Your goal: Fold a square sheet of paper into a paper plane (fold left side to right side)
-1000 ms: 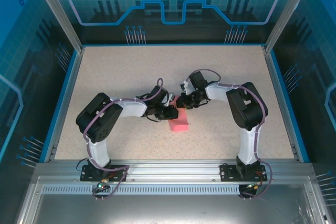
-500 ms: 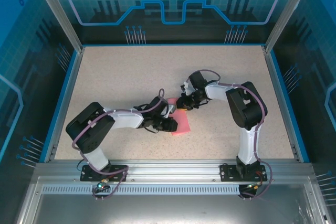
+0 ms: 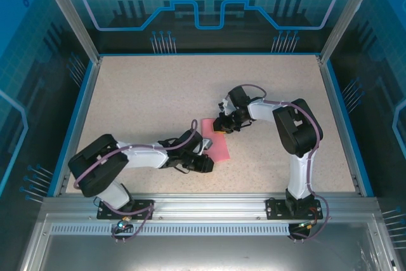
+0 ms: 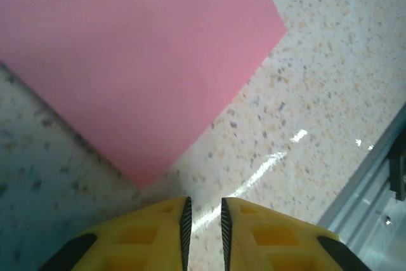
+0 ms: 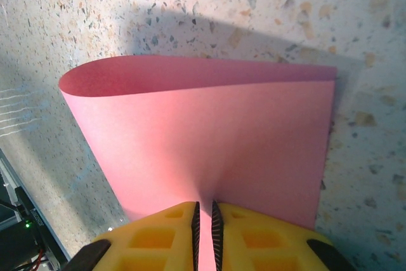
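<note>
Two tools checked. Found right tool (image 5: 204, 212) clamped on paper (image 5: 209, 138) at 12 o'clock edge; left tool (image 4: 203, 211) closed to a slit, empty, off 7 o'clock corner.

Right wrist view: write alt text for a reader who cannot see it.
A pink sheet of paper, folded loosely over itself with a rounded, uncreased bend at the left, lies on a speckled tabletop. The yellow right claw pinches its near edge at the bottom of the frame.
</note>
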Tool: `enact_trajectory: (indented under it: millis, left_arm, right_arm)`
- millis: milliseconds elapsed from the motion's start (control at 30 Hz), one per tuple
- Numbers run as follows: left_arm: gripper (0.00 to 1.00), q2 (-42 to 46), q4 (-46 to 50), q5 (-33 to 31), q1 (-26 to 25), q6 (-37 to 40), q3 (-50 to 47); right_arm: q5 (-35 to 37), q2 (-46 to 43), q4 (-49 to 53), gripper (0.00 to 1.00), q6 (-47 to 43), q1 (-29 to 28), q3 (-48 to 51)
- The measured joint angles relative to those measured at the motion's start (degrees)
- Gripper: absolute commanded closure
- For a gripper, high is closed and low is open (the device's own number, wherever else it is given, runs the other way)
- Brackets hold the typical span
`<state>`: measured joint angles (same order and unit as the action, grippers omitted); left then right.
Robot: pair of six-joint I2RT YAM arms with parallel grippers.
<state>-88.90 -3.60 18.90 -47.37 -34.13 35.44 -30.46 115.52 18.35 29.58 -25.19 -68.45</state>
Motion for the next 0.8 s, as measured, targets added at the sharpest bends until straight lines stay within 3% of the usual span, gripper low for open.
enact_trajectory:
  millis: [167, 333, 800]
  left_arm:
    - [0.72, 8.2, 0.5, 0.9, 4.5, 0.0, 0.5]
    - [0.73, 5.2, 0.3, 1.7, 10.7, 0.7, 4.2]
    - [0.74, -12.1, -3.2, 5.2, 8.8, 1.5, 10.9]
  right_arm:
    - [-0.1, 0.0, -0.5, 0.82, 0.0, 0.0, 0.0]
    - [-0.1, 0.0, -1.3, 0.82, 0.0, -0.3, 0.0]
    - [-0.3, 0.0, -2.9, 0.80, 0.3, -0.7, 0.1]
